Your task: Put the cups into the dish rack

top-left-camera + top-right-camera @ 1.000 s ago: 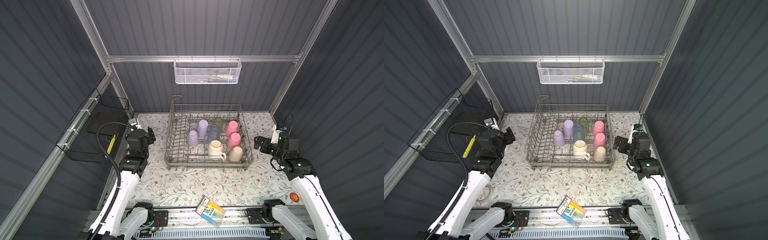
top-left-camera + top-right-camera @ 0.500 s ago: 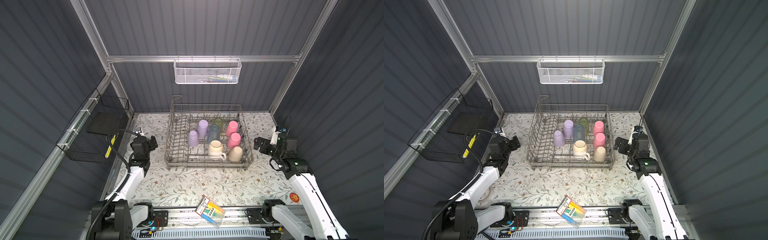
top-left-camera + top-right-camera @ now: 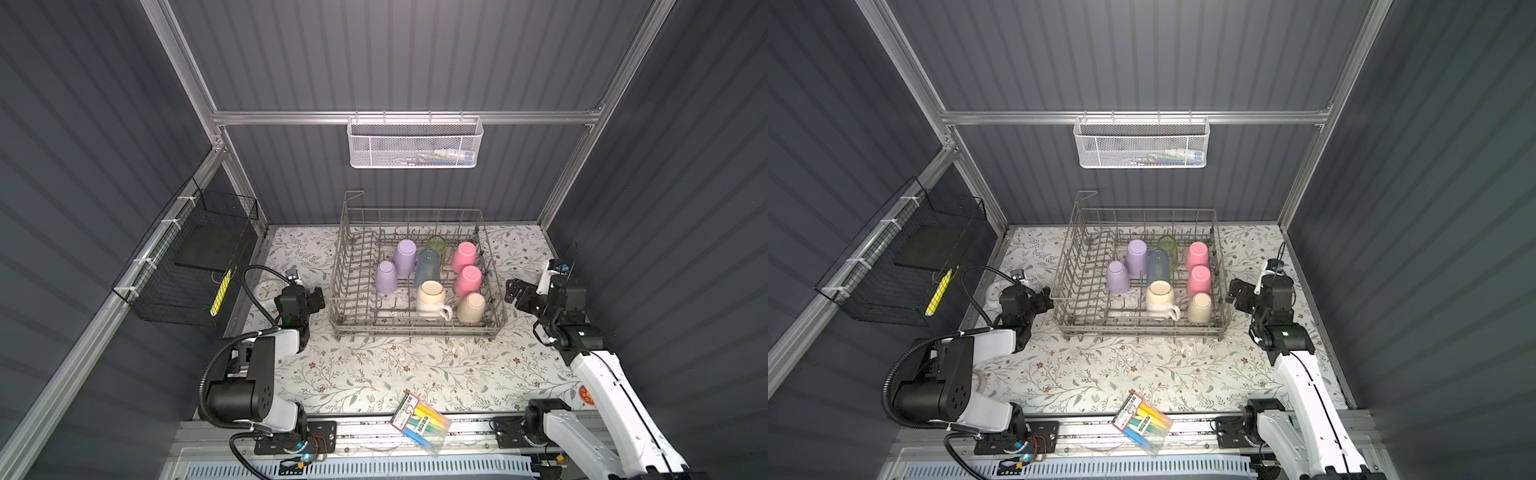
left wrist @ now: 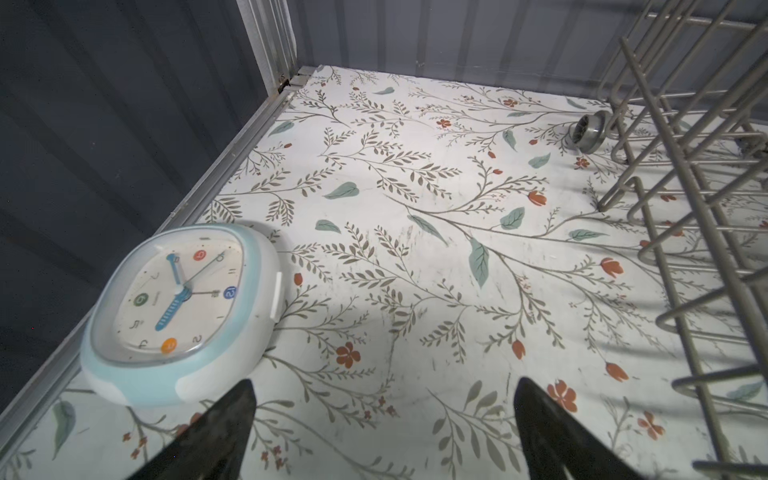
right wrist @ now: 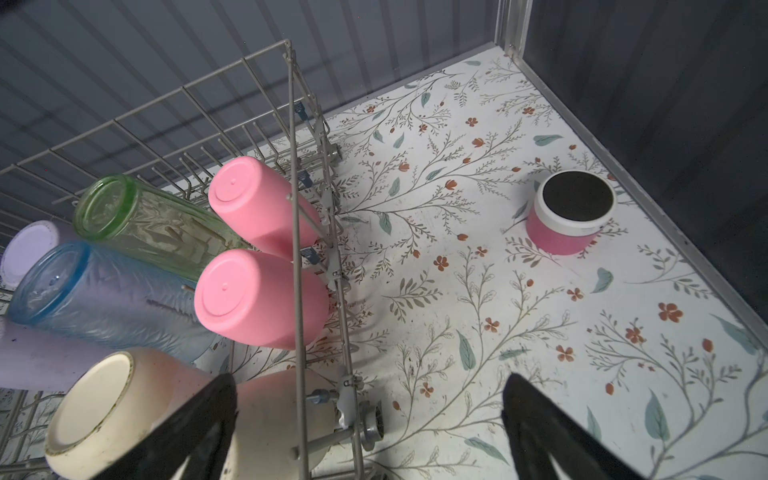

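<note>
The grey wire dish rack [image 3: 415, 329] [image 3: 1142, 331] stands at the middle back of the table. Several cups rest in it: two lilac [image 3: 405, 257] [image 3: 385, 276], a translucent blue one [image 3: 428, 264], a green tumbler [image 3: 435, 243], two pink [image 3: 463, 257] [image 3: 468, 279], a cream mug [image 3: 430, 296] and a beige cup [image 3: 471, 307]. My left gripper [image 3: 318, 299] [image 4: 384, 381] hangs open and empty over bare table, left of the rack. Open and empty too, my right gripper [image 3: 512, 291] [image 5: 370, 376] sits just outside the rack's right wall, near the beige cup [image 5: 266, 415].
A blue-and-white clock [image 4: 178, 307] lies by the left wall, close to my left gripper. A pink jar [image 5: 569, 216] stands near the back right corner. A marker pack [image 3: 419, 422] lies at the front edge. A white mesh basket [image 3: 415, 143] and a black wire basket [image 3: 187, 266] hang on the walls.
My left arm has folded down low toward its base, and its jaws have stayed open. The right arm has sunk slightly beside the rack. The cups have not moved.
</note>
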### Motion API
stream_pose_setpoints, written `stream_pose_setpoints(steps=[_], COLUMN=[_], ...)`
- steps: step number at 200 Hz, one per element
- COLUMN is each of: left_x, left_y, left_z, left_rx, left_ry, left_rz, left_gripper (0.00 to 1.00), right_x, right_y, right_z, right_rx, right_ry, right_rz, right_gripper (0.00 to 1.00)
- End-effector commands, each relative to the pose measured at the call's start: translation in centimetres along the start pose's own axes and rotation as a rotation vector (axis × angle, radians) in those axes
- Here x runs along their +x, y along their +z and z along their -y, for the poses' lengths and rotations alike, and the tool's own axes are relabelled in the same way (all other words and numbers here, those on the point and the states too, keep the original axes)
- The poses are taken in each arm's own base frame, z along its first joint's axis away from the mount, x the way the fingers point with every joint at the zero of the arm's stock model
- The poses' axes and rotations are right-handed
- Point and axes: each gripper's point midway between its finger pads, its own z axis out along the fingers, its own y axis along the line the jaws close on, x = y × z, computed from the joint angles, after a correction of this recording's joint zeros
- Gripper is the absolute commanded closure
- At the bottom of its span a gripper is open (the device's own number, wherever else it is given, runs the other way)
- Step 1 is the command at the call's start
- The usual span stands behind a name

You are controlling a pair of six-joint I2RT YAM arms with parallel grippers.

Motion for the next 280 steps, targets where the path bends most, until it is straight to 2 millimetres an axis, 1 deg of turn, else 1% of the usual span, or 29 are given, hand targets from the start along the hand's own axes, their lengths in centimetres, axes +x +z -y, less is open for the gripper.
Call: stream_pose_setpoints(steps=[1,22,31,44,50,61,72,86,96,113,132,139,141,148,172,178,193,206,214,226,246,263,268,280], left_x=[-1.2,0.5,0.7,1.7,1.2,1.8,1.3,1.8,1.4,1.7,1.5,1.6,1.6,1.5,1.6,1.6,1.5,1.6,1.6,1.5,1.5,1.5,1.5,1.5], left_y=[0.1,0.8,1.0,1.6,1.7,2.1,2.2,2.2,2.1,2.2,2.2,2.2,2.2,2.1,2.1,2.1,2.1,2.1,2.1,2.1,2.1,2.1,2.1,2.1], left_z=[0.1,0.2,0.3,0.2,0.4,0.6,0.8,0.9,0.8,0.9,0.8,0.8,0.9,0.8,0.8,0.8,0.8,0.9,0.8,0.9,0.9,0.9,0.9,0.9], left_rx=[0.014,0.021,0.025,0.016,0.010,-0.001,-0.013,-0.007,-0.010,-0.007,-0.009,-0.009,-0.008,-0.009,-0.009,-0.008,-0.007,-0.007,-0.008,-0.007,-0.006,-0.006,-0.007,-0.007], left_ry=[0.011,0.010,0.006,0.005,0.021,0.028,0.049,0.045,0.047,0.046,0.048,0.045,0.044,0.047,0.047,0.045,0.046,0.047,0.046,0.046,0.047,0.047,0.046,0.046], left_rz=[0.081,0.082,0.102,0.096,0.118,0.050,0.090,0.053,0.084,0.061,0.073,0.070,0.070,0.073,0.070,0.071,0.073,0.072,0.073,0.074,0.074,0.074,0.073,0.073], left_gripper=[0.02,0.01,0.00,0.00,0.00,0.00,0.00,0.00,0.00,0.00,0.00,0.00,0.00,0.00,0.00,0.00,0.00,0.00,0.00,0.00,0.00,0.00,0.00,0.00], right_x=[-1.9,-1.4,-1.2,-1.0,-1.1,-1.2,-1.4,-1.6,-1.4,-0.8,-0.2,-0.2,0.3,0.5,1.1,0.8,1.0,1.8,1.4,1.8,2.0,2.6,2.2,2.5], right_y=[0.0,0.7,1.0,1.6,1.8,2.3,2.7,3.3,3.7,4.7,5.8,6.1,6.5,7.1,9.1,9.4,10.0,10.8,10.6,10.5,10.5,10.5,10.3,10.5], right_z=[0.3,0.8,1.1,1.4,1.6,1.8,2.2,3.2,3.8,4.7,5.5,5.4,5.5,5.6,5.2,5.1,4.5,4.8,4.9,5.0,4.8,5.4,5.3,5.4], right_rx=[0.001,0.014,0.020,0.028,0.037,0.056,0.081,0.139,0.172,0.217,0.261,0.255,0.258,0.254,0.230,0.234,0.187,0.191,0.190,0.186,0.155,0.165,0.161,0.166], right_ry=[0.031,0.043,0.054,0.054,0.047,0.024,-0.007,-0.045,-0.074,-0.122,-0.164,-0.173,-0.178,-0.190,-0.240,-0.250,-0.237,-0.238,-0.233,-0.220,-0.226,-0.212,-0.213,-0.205], right_rz=[0.132,0.165,0.180,0.199,0.207,0.215,0.238,0.269,0.277,0.282,0.275,0.283,0.272,0.277,0.293,0.297,0.290,0.277,0.316,0.290,0.315,0.337,0.366,0.321], right_gripper=[0.01,0.01,0.01,0.01,0.01,0.01,0.01,0.01,0.01,0.01,0.01,0.01,0.01,0.01,0.01,0.01,0.01,0.01,0.01,0.01,0.01,0.01,0.01,0.01])
